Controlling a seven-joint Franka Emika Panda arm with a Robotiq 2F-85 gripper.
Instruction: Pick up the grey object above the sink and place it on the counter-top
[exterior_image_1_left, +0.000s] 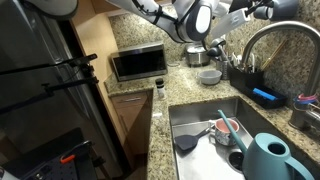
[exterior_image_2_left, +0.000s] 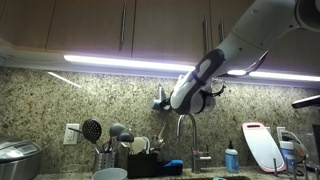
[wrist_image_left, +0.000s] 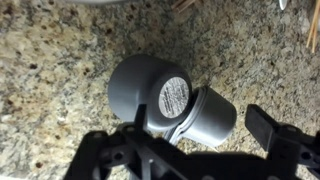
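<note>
In the wrist view the grey object (wrist_image_left: 170, 98) is up against the speckled granite backsplash. It is a two-part rounded grey piece with a round white label on it. My gripper (wrist_image_left: 200, 128) is in front of it, open, one dark finger (wrist_image_left: 266, 128) to the right of the object and the other at its left. Nothing is held. In both exterior views the arm (exterior_image_1_left: 200, 20) (exterior_image_2_left: 195, 85) stands above the back of the counter, near the sink (exterior_image_1_left: 205, 120) and its curved faucet (exterior_image_1_left: 262, 38).
A pale bowl (exterior_image_1_left: 209, 76) sits behind the sink, a toaster oven (exterior_image_1_left: 138, 64) in the corner. Utensils and a blue watering can (exterior_image_1_left: 275, 158) fill the basin. A utensil holder (exterior_image_2_left: 110, 155) and a cutting board (exterior_image_2_left: 258, 145) stand against the backsplash.
</note>
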